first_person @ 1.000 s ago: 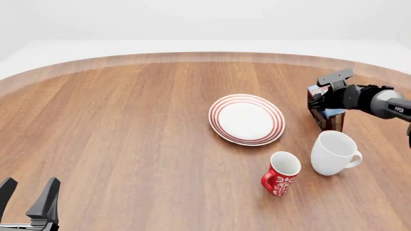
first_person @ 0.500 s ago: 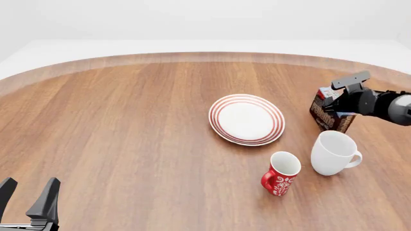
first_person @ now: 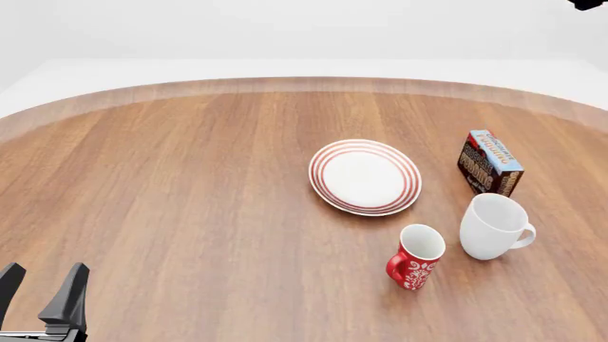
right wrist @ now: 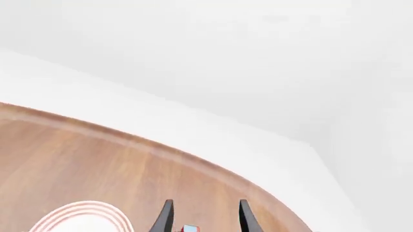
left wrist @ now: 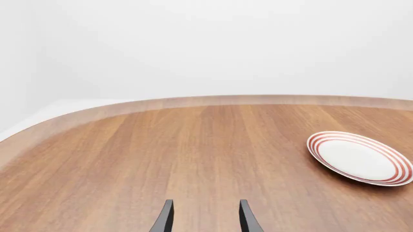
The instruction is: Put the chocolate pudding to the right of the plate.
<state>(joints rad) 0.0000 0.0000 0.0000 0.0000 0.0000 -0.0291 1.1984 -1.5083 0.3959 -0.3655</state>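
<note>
The chocolate pudding (first_person: 490, 162) is a small box with a light-blue top and dark brown sides. It stands free on the table, to the right of the plate (first_person: 365, 177), a white round plate with red rings. My right gripper (right wrist: 205, 203) is open and empty, high above the table; its view shows the plate's rim (right wrist: 84, 212) and a sliver of the box (right wrist: 189, 228) below. In the front view only a dark bit of the right arm (first_person: 591, 3) shows at the top right corner. My left gripper (first_person: 43, 276) is open and empty at the near left; the left wrist view (left wrist: 203, 205) shows it too.
A white mug (first_person: 494, 226) stands just in front of the pudding box. A red patterned mug (first_person: 416, 256) stands to its left, in front of the plate. The plate also shows in the left wrist view (left wrist: 359, 157). The round wooden table's far edge (first_person: 304, 84) curves behind.
My right gripper has let go of the pudding box and risen up and away, almost out of the front view. The box stays on the table right of the plate. The left arm is still.
</note>
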